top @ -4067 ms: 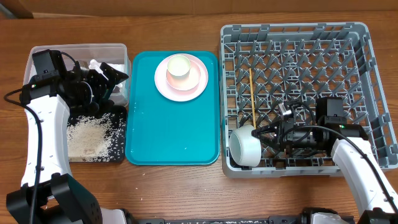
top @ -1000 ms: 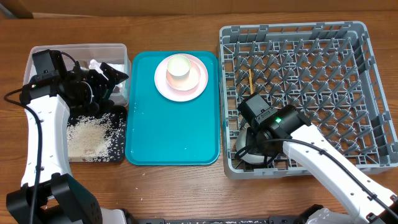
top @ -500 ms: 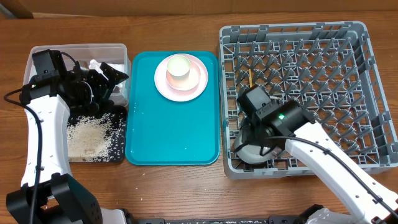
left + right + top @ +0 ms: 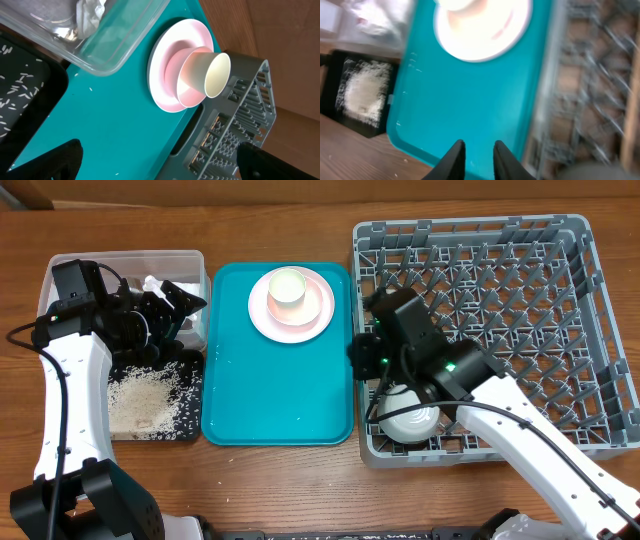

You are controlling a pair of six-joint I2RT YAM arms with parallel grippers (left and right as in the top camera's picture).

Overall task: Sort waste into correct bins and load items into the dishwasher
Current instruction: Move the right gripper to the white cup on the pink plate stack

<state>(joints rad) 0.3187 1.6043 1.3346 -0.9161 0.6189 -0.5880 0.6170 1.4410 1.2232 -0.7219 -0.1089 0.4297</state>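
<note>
Right hand (image 4: 363,360) quit the rack (image 4: 470,226) (white bowl (image 4: 412,419) lies inside).

A round pale pink plate (image 4: 262,317) lies flat between the bins and the rack, with a small cream cup (image 4: 288,286) standing mouth up at its middle. To the left, the clear tub (image 4: 120,256) holds crumpled white napkins (image 4: 90,12), and the shallow black tray (image 4: 196,395) just beside it on the near side carries loose rice grains (image 4: 138,395). The grey lattice dish rack (image 4: 530,270) on the right holds a white bowl (image 4: 410,420) in its near-left corner (partly hidden, pose unclear).
</note>
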